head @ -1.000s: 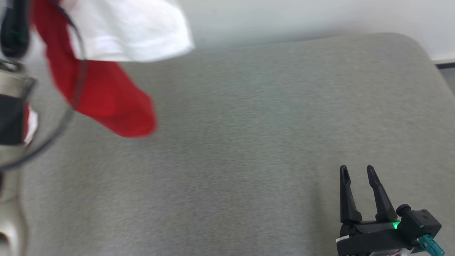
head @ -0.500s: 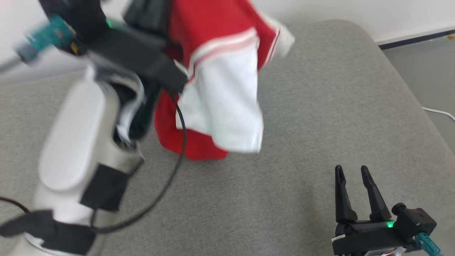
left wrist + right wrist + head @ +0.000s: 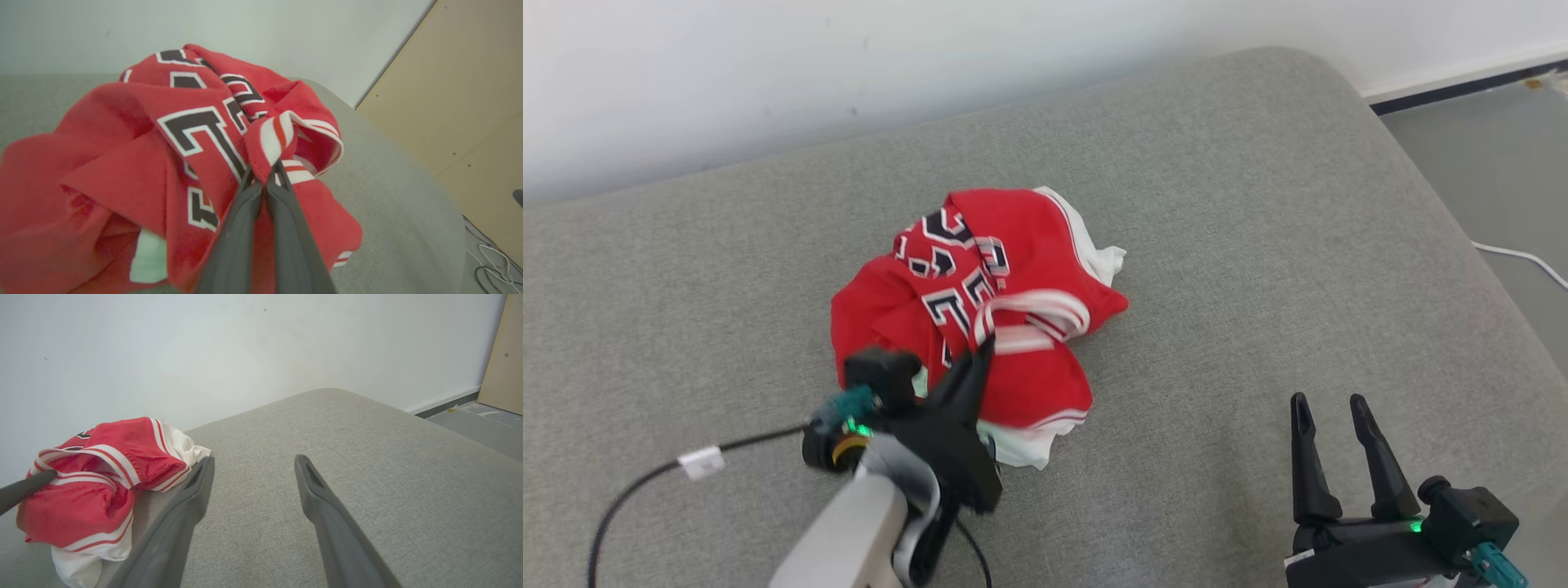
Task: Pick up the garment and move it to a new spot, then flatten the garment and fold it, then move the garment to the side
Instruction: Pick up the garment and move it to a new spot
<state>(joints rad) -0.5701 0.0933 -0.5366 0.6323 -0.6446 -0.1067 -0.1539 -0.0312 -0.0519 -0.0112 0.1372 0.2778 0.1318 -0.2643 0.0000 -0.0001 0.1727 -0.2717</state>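
Our left forearm comes up from 7 o'clock in the head view. The left gripper (image 3: 987, 347) points toward 1 o'clock, its fingers pinched tight on a striped band of the garment (image 3: 1029, 245). Our right gripper (image 3: 1327, 404) sits low at 5 o'clock, fingers aimed at 12 and spread wide, holding nothing.

The garment is a red jersey with white trim and dark, white-outlined lettering, crumpled in a heap near the middle of the grey cushion (image 3: 1258, 204). White cloth shows at its 1 and 6 o'clock edges.

The left gripper's body covers the heap's 7 o'clock edge. A black cable (image 3: 637, 482) trails from that wrist toward 8 o'clock. At 2 o'clock we see floor (image 3: 1486, 163) with a thin white cord (image 3: 1523, 257).
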